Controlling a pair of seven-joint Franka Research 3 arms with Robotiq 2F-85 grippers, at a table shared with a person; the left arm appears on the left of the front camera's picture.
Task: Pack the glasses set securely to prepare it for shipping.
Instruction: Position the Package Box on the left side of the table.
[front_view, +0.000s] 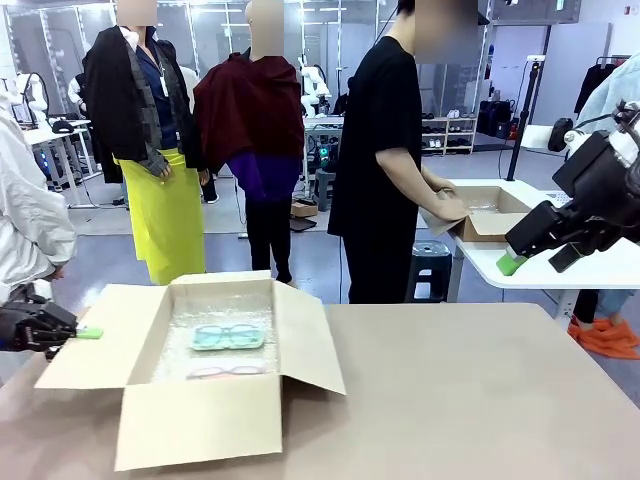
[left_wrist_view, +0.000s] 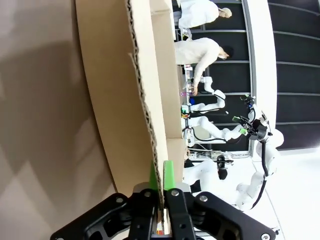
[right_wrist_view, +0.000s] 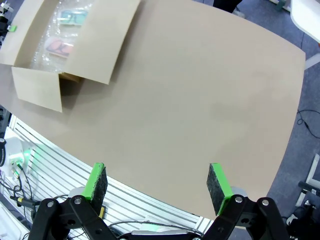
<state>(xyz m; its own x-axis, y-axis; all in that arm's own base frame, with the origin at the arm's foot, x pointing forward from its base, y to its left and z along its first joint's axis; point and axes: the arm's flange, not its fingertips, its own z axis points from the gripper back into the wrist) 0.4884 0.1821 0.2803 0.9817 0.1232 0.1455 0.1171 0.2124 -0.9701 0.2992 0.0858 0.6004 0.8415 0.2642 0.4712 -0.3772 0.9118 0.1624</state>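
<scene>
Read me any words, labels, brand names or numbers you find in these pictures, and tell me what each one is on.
No text can be read anywhere.
Cardboard box: plain brown flaps, no print or label showing.
Mint-green glasses and pink glasses: no lettering visible.
Table: bare, unmarked.
Small coloured patch between the left pincer's fingers: too small to read.
</scene>
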